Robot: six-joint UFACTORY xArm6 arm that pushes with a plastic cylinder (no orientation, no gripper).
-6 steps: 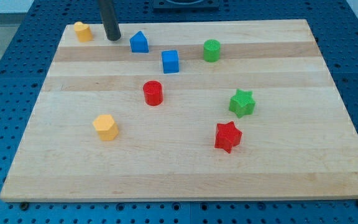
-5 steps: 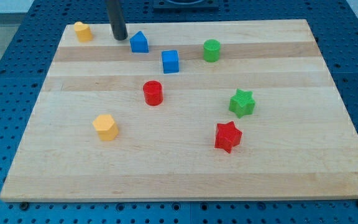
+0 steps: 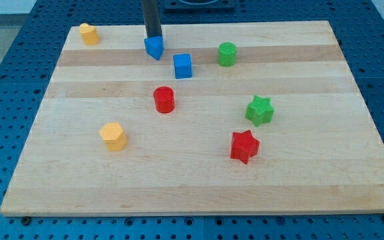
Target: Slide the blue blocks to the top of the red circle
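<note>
The red circle, a short red cylinder (image 3: 164, 99), stands left of the board's middle. A blue house-shaped block (image 3: 154, 47) lies above it near the view's top. A blue cube (image 3: 183, 65) lies just right of and below that block. My tip (image 3: 153, 37) stands right at the top edge of the blue house-shaped block, touching or nearly touching it. The rod rises out of the view's top.
A green cylinder (image 3: 227, 53) stands right of the blue cube. A green star (image 3: 259, 110) and a red star (image 3: 244, 146) lie at the right. One yellow block (image 3: 88, 33) sits at the top left corner, another (image 3: 113, 136) at the lower left. The wooden board (image 3: 325, 167) rests on a blue pegboard.
My tip has moved right, from left of the blue house-shaped block to just above it. That block has turned and shifted slightly down and right.
</note>
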